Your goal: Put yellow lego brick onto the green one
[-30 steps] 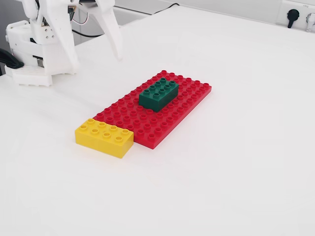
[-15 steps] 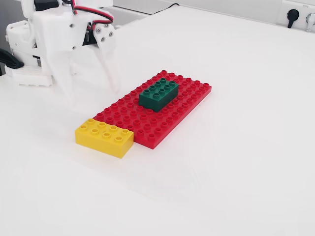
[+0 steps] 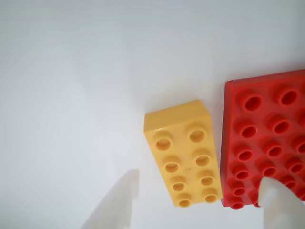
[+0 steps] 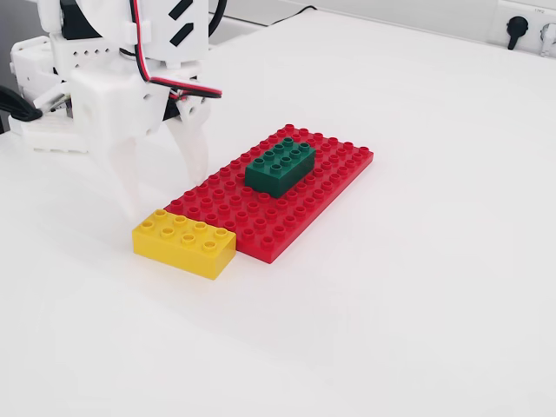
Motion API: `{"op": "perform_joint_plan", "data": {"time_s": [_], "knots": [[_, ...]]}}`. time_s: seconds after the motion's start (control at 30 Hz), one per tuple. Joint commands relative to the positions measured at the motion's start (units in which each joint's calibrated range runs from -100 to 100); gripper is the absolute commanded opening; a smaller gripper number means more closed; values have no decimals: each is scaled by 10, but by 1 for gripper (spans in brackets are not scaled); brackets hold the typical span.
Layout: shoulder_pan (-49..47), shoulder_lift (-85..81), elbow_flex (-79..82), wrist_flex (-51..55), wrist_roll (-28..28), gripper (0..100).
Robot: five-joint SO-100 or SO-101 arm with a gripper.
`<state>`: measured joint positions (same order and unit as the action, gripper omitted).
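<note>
Wrist view: the yellow lego brick lies flat on the white worktop, just beside the red baseplate; the hand is spread wide, one fingertip on either side of the brick's near end, holding nothing. Fixed view: the hand hangs behind the yellow brick, while the green one sits on the baseplate. The brick looks light, rigid and smooth-walled; pinching its long sides seems safest.
</note>
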<state>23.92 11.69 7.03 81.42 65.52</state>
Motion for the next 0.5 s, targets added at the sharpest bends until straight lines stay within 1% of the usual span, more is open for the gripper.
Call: {"op": "perform_joint_plan", "data": {"time_s": [0.0, 0.2, 0.47], "knots": [[8, 29, -64, 3, 0, 27], [14, 90, -120, 8, 7, 27], [8, 114, -142, 10, 12, 27]]}}
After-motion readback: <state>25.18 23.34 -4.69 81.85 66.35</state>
